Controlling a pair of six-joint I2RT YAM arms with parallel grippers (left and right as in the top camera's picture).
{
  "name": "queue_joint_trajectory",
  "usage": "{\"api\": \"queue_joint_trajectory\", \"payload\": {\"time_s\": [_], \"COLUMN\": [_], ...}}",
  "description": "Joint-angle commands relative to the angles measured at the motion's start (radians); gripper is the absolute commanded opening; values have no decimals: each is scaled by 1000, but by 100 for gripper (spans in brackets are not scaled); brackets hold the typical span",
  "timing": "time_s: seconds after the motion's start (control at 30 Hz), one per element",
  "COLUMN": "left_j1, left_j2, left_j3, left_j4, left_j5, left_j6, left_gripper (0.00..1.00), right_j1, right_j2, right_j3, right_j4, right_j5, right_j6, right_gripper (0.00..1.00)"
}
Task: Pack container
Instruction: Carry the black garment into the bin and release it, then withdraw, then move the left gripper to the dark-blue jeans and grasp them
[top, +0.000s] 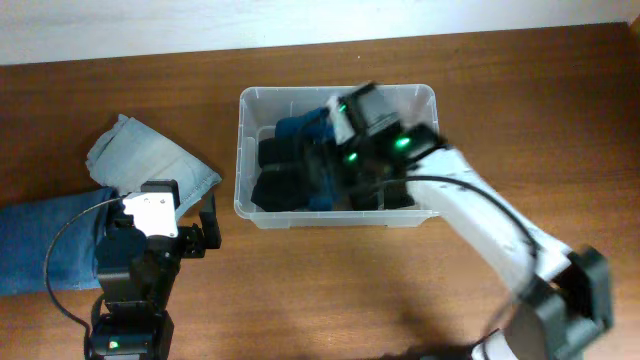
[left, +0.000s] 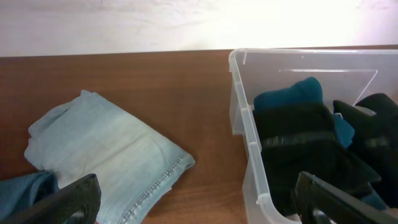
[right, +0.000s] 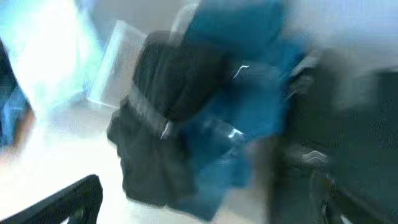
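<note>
No readable text, label or number anywhere.

One clear, see-through plastic rectangular container (top: 240, 150). Two denim pieces on the brown wooden surface (top: 330, 290): one pale blue folded denim garment (top: 150, 165) and one darker blue denim garment (top: 45, 245). Inside the container are at least two black fabric garments (top: 272, 190) and one teal fabric garment (top: 298, 128); the exact count is unclear. Two robot arms: left arm (top: 130, 270), right arm (top: 480, 215).

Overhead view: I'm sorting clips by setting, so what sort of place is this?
Probably an indoor robot test bench: brown wooden table, large clear plastic rectangular bin holding dark clothes, folded light-blue denim garment beside it.
</note>
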Motion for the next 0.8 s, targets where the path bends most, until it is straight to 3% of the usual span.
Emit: {"api": "queue_joint_trajectory", "payload": {"time_s": [0.0,0.2,0.37,0.5,0.6,0.77], "left_j1": [-3,-3,37,173,331,596], "left_j2": [1,0,1,29,91,202], "left_j3": [22,22,36,111,219,295], "left_j4": [4,15,23,-68,-220,-362], "left_j5": [-8,-42,-51,-69,-71,-71], "left_j6": [-2,-3,-31,-92,-133,-321], "left_gripper": [100,99,99,100,99,99], "right_j1": [-102,-362,-557,-628,-631,-622], "right_j2": [-134,-260,-264,-235,-215,-197], "right_j3": [111,134,131,128,128,127], "right_j4": [-91,-256,-430,-504,-514,-514], "right_j5": [143,138,139,138,130,123], "right_j6": [-39,-39,-92,-133,-133,-133], "right_gripper": [99,99,99,99,99,99]}}
